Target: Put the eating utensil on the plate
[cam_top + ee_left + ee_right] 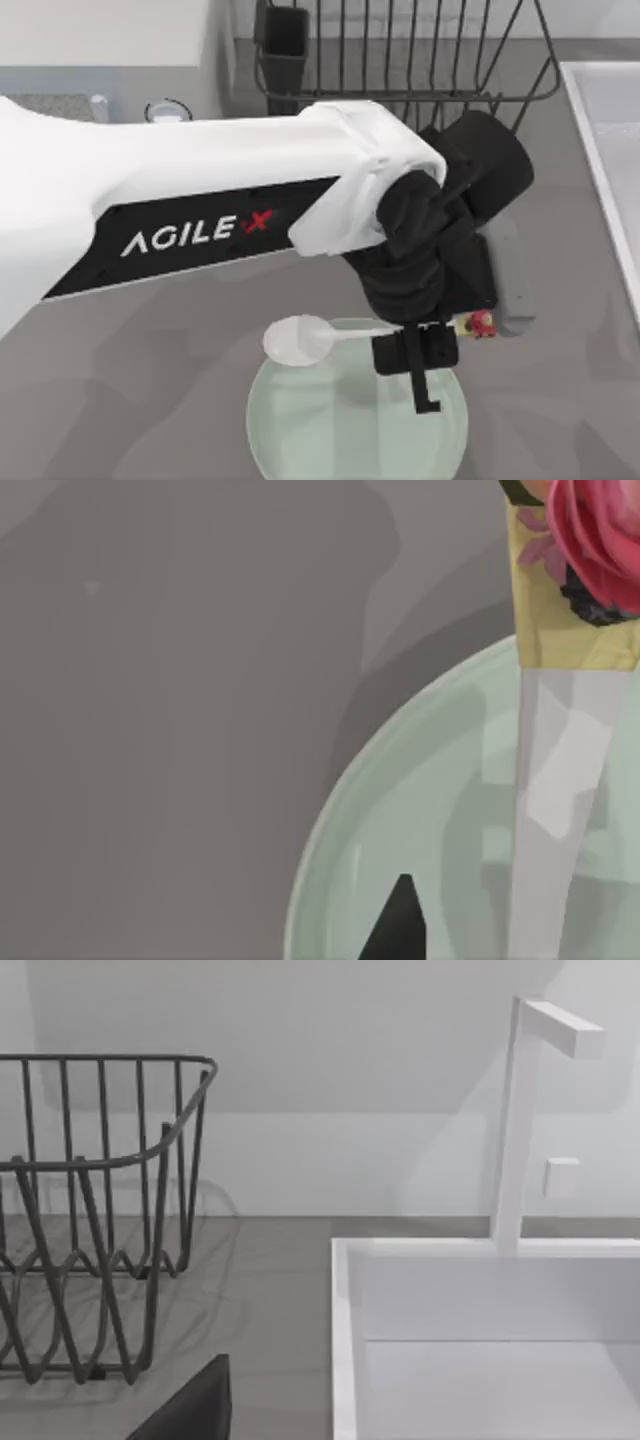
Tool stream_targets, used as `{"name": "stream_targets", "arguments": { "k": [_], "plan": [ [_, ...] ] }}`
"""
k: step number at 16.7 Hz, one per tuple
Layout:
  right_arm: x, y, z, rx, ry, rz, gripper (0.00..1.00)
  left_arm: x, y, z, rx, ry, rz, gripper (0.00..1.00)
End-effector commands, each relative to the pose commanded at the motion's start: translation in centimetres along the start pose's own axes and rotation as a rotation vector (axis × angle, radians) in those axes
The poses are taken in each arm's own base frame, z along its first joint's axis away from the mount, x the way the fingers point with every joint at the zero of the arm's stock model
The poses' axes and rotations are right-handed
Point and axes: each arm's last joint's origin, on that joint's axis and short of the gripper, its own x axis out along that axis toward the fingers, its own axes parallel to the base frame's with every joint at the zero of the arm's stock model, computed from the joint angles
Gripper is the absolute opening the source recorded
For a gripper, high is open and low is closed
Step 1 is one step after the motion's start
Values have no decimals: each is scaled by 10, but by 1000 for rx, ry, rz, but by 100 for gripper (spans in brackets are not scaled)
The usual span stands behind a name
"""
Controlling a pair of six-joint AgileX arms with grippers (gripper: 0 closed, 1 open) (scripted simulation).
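The left arm (200, 215) reaches across the middle of the counter (130, 400) and blocks most of the way from above. Its gripper (425, 375) hangs over the plate (300, 440) with the spoon (300, 340). The wire rack (400, 50) closes the far side, the sink (610, 150) the right. The counter left of the plate is free.

The white spoon (305, 340) lies level over the plate's 12 o'clock edge, its oval bowl pointing toward 9 o'clock and its thin handle running toward 3 o'clock, ending in a red-pink ornament. The round, pale mint-green plate (330, 430) sits at the table's 6 o'clock edge.
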Motion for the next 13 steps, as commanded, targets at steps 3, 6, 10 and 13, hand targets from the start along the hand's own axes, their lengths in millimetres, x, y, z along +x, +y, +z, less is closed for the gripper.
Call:
{"name": "stream_targets", "arguments": {
  "k": [3, 6, 10, 13],
  "plan": [
    [0, 0, 0, 0, 0, 0, 100, 14, -8, -9, 12, 56, -59, 0],
    [0, 0, 0, 0, 0, 0, 100, 31, -18, -19, 24, 124, -128, 0],
    [0, 0, 0, 0, 0, 0, 100, 48, -26, -27, 30, 183, -185, 0],
    [0, 0, 0, 0, 0, 0, 100, 48, -26, -27, 30, 183, -185, 0]
  ]
}}
